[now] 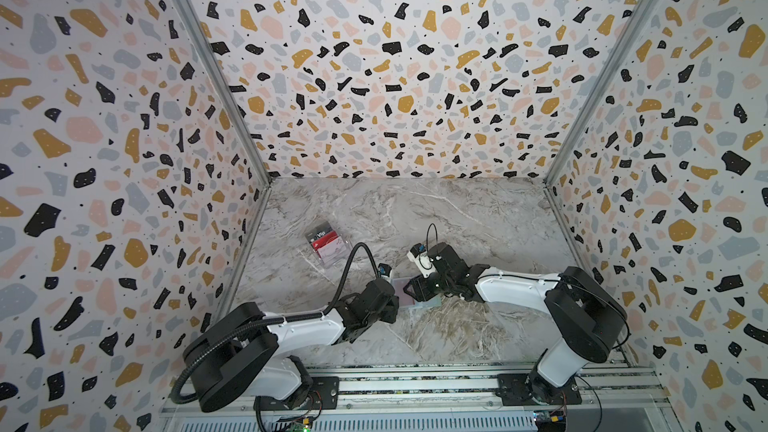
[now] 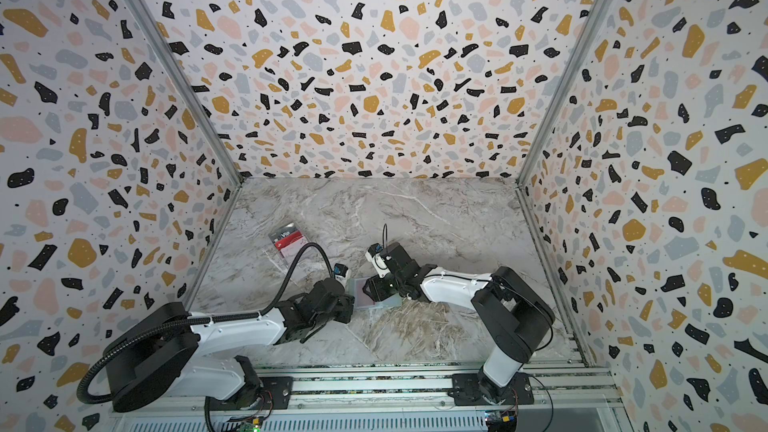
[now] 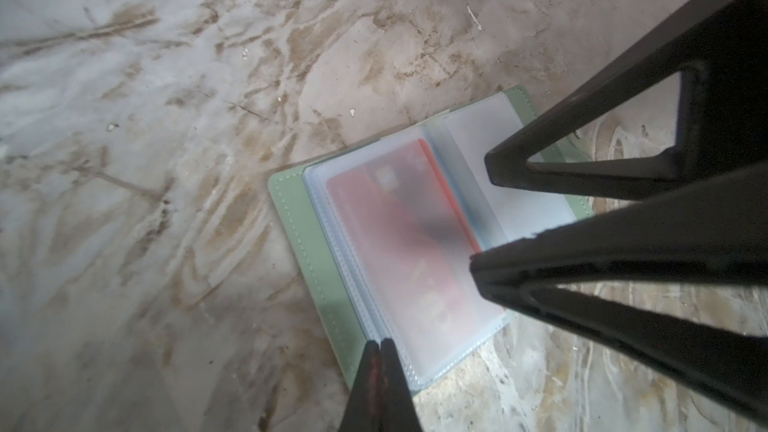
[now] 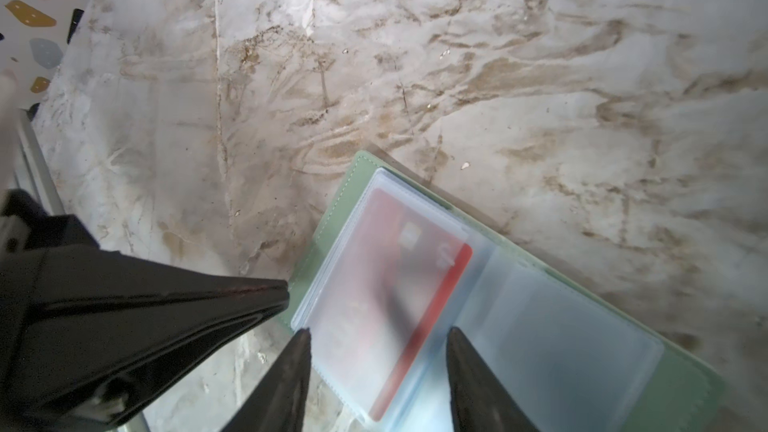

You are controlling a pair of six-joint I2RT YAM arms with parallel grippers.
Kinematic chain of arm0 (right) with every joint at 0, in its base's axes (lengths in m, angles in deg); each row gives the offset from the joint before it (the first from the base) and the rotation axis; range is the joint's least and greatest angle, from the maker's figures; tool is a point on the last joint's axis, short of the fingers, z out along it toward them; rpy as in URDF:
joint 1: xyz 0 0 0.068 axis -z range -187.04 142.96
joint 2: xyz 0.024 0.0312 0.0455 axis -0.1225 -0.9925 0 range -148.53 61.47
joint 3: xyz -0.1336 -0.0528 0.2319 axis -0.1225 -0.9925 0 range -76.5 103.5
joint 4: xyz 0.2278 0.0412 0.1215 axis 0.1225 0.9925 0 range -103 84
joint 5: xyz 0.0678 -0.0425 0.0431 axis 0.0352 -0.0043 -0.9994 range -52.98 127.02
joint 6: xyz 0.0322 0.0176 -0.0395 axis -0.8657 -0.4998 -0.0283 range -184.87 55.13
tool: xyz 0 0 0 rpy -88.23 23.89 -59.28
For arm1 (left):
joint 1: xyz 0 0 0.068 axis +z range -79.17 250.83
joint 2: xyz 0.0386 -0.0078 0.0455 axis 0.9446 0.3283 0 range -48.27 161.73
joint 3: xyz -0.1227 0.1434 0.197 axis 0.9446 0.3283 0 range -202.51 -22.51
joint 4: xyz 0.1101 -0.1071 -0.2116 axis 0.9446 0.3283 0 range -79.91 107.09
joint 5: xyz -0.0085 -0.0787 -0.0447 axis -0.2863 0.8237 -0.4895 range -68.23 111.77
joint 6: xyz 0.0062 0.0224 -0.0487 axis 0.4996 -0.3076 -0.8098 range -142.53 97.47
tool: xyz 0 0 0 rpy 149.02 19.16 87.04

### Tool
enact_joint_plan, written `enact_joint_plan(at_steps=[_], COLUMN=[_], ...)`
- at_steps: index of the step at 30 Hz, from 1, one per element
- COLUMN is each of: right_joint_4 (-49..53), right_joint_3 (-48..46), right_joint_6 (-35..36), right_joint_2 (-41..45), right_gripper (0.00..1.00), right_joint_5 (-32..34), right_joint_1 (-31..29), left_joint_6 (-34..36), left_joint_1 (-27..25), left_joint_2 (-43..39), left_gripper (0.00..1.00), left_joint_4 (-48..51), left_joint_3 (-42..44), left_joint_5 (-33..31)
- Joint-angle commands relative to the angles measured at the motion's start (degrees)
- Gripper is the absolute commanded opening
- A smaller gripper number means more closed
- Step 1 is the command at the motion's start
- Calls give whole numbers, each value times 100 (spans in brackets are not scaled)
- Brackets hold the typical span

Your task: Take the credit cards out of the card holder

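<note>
Left fingers (image 3: 392, 380) pressed together at card holder (image 3: 291, 209) edge, right fingers (image 4: 291, 376) spread above it, clear box (image 1: 328, 245) apart.

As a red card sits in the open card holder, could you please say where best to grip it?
Probably its bare long edge: the red card pokes out of its clear sleeve toward the spine of the card holder. Come from the spine side; its other edges lie under plastic.

Card holder (image 3: 291, 218) lying open on the table (image 1: 457, 218), front centre; one credit card (image 3: 399, 243) in its sleeve. Behind-left, well apart: clear box (image 1: 332, 253), apparently holding credit cards (image 1: 322, 237).
</note>
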Motion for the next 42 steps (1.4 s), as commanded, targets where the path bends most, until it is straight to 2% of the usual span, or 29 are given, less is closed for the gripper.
enact_joint_plan(at_steps=[1, 10, 16, 31, 42], right_joint_4=[177, 311, 338, 670, 605], right_joint_3=[270, 548, 660, 819, 713], right_joint_6=[56, 78, 18, -114, -195], right_joint_2=[-47, -338, -544, -858, -785], right_gripper=[53, 53, 58, 62, 61], right_joint_5=[214, 576, 697, 1412, 1480], right_joint_1=[-69, -293, -415, -667, -671], left_joint_6=[12, -181, -293, -348, -414], left_joint_1=[16, 39, 40, 43, 60], left_joint_2=[46, 121, 209, 12, 205], left_gripper=[0, 0, 0, 0, 0], left_joint_4=[-233, -765, -1086, -1343, -1557], left_joint_3=[103, 494, 678, 708, 771], left_joint_5=[-9, 108, 217, 339, 371])
